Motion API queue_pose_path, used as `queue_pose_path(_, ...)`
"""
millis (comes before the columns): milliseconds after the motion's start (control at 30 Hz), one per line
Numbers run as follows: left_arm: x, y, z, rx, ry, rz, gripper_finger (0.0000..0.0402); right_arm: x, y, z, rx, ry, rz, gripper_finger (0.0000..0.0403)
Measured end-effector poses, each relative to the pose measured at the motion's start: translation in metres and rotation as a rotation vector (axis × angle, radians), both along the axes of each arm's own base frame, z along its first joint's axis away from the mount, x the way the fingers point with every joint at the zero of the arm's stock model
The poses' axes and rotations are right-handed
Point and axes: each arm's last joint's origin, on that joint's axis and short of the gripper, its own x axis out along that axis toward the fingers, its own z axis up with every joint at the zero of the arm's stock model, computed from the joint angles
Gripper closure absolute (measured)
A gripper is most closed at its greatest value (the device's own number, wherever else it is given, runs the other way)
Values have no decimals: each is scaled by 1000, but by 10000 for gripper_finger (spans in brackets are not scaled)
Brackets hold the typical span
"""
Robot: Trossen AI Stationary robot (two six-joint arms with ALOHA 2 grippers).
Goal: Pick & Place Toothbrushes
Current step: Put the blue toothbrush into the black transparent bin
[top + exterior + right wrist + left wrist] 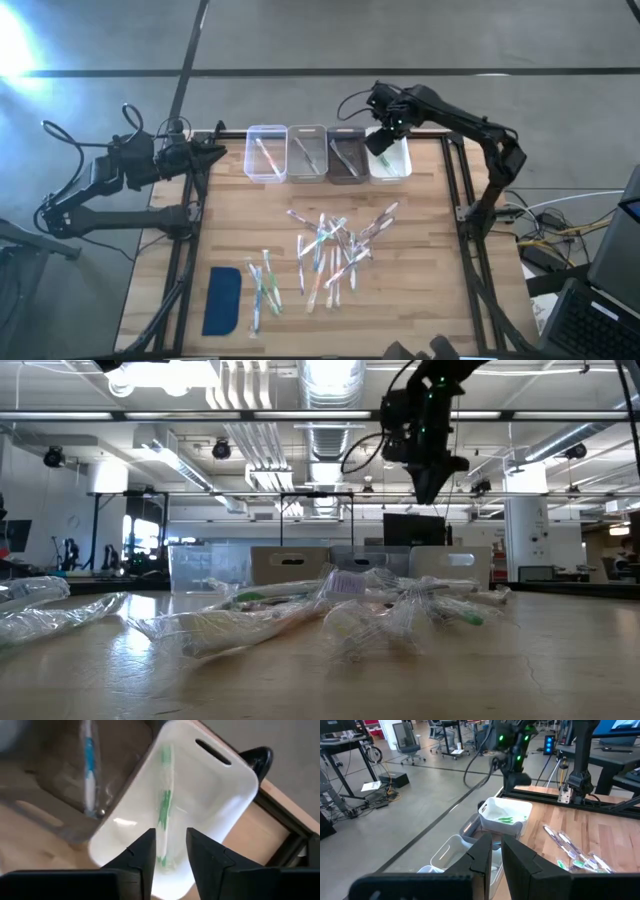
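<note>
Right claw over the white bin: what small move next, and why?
Probably lift the right claw straight up and swing back toward the loose pile of wrapped toothbrushes. It hangs above the white rectangular plastic bin, its fingers apart with nothing between them, and a green-accented toothbrush already lies inside the bin.
</note>
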Motion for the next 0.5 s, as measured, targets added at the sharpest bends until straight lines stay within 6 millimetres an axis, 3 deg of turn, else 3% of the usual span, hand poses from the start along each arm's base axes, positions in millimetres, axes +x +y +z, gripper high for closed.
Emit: queue_pose_path(500,0,0,0,0,0,0,355,-38,87,84,-131,-281,83,364)
